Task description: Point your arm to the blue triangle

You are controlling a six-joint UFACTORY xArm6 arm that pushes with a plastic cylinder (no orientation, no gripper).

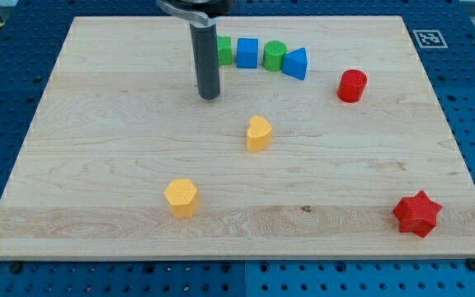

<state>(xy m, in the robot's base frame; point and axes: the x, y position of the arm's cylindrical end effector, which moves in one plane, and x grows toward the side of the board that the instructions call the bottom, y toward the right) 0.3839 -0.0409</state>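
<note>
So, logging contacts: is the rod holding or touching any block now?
Nothing is held. My tip rests on bare wooden board, left of and below the blue triangle.

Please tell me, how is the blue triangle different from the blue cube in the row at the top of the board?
The blue triangle is wedge-shaped with slanted sides; the blue cube is boxy with a flat top. The triangle ends the row at the view's right, touching the green cylinder; the cube sits between that cylinder and another green block. My tip is nearer the cube. Both share the same blue.

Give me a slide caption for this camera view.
My tip rests on the wooden board, left of the blue triangle in the top row of blocks.
</note>
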